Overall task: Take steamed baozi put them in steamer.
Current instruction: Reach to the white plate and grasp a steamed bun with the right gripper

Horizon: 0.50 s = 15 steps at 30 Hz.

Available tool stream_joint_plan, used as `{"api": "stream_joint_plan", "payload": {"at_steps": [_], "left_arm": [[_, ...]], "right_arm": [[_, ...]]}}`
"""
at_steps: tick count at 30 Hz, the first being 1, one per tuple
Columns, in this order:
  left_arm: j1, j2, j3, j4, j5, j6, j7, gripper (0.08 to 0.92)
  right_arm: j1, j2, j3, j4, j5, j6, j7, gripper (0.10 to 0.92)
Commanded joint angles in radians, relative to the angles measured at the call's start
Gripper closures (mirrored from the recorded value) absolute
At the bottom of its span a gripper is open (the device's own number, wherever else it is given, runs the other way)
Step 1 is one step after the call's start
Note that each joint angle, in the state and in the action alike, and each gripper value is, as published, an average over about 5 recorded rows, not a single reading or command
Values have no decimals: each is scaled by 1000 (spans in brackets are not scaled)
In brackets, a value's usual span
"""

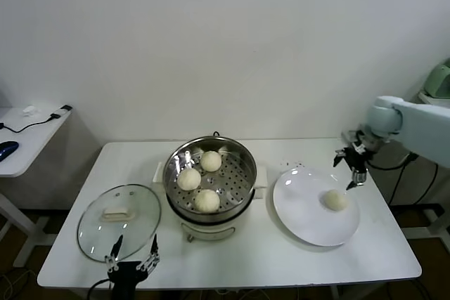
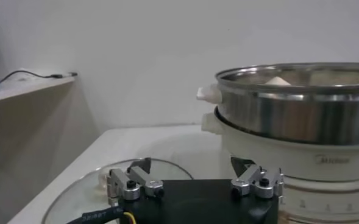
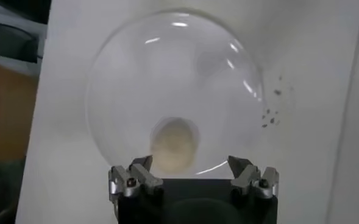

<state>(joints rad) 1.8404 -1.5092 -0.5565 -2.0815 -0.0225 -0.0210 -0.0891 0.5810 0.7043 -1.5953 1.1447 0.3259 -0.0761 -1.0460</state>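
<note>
The steamer (image 1: 243, 156) stands mid-table with three baozi (image 1: 188, 178) (image 1: 211, 161) (image 1: 207, 201) on its perforated tray. It shows from the side in the left wrist view (image 2: 301, 103). A fourth baozi (image 1: 335, 200) lies on the white plate (image 1: 302, 209) at the right. My right gripper (image 1: 353, 171) is open and empty, above the plate's far right edge, just beyond that baozi. In the right wrist view the baozi (image 3: 174, 143) lies below the open right gripper (image 3: 191, 163). My left gripper (image 1: 132, 252) is open and empty, parked at the front edge by the lid.
A round glass lid (image 1: 119, 221) with a white handle lies on the table left of the steamer, also in the left wrist view (image 2: 94, 189). A side table (image 1: 28, 135) with a cable stands at the far left. Dark crumbs (image 3: 270, 112) lie beside the plate.
</note>
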Motion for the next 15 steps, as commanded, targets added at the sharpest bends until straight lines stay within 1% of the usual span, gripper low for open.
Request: {"api": "stream_joint_plan", "payload": {"at_steps": [1,15], "left_arm": [[-1,-4,-1,1,1,0,0,177],[7,-1,-3,3,4,-5,-2,177]], "right_arm": [[-272,-18,179,-82,-104,-98,50,203],[-334,44,224,-105,-125,-142,107,203]]}}
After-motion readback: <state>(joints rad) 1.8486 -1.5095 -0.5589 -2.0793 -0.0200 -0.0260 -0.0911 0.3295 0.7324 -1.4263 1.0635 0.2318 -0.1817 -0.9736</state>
